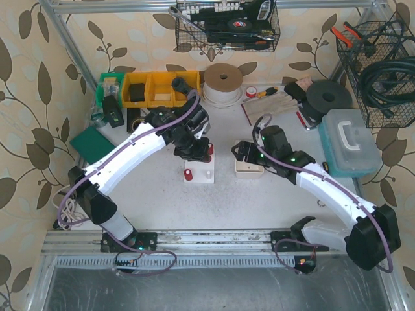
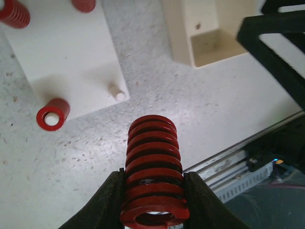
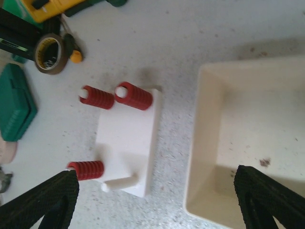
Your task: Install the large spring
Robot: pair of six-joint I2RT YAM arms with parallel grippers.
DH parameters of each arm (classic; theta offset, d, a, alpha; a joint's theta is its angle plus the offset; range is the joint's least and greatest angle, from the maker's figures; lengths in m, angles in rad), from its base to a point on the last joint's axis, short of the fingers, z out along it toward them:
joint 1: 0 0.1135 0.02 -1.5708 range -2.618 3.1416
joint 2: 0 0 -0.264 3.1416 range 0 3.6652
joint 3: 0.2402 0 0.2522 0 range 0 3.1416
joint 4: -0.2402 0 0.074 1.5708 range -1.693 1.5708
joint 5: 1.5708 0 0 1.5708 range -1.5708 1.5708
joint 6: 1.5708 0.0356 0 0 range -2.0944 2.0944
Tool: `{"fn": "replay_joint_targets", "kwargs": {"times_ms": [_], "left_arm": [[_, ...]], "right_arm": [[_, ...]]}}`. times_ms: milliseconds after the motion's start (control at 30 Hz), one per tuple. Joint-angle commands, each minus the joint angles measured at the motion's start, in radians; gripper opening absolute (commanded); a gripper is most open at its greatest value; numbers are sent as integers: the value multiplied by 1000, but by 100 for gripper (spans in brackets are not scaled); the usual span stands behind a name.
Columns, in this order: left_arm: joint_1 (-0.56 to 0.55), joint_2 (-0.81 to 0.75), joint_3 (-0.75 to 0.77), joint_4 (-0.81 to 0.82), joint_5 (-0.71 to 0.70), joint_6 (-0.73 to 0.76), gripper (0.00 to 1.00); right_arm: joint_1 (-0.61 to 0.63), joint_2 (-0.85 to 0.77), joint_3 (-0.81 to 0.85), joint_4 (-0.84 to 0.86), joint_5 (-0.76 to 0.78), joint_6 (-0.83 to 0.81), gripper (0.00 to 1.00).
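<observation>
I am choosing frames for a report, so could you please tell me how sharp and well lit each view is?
Left wrist: the large spring in the left hand is sharp, with a glare patch on the table just beyond it. Right wrist: soft throughout, the fingers of the right hand are dark blurs, the tray looks washed out. Top external: evenly lit, soft shadows.

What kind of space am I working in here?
Most likely a workshop bench set up as a robot cell: yellow parts bins at the back, a wire basket of tools on the frame, and a plastic toolbox on the right.
</observation>
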Motion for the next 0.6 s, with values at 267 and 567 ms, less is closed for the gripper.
{"fn": "replay_joint_targets", "kwargs": {"times_ms": [267, 567], "left_arm": [[-20, 68, -72, -10, -90, -18, 0], [-29, 150, -39, -12, -94, -17, 0]], "right_arm": [[39, -211, -247, 203, 192, 14, 88], [41, -186, -271, 220, 221, 27, 88]]}}
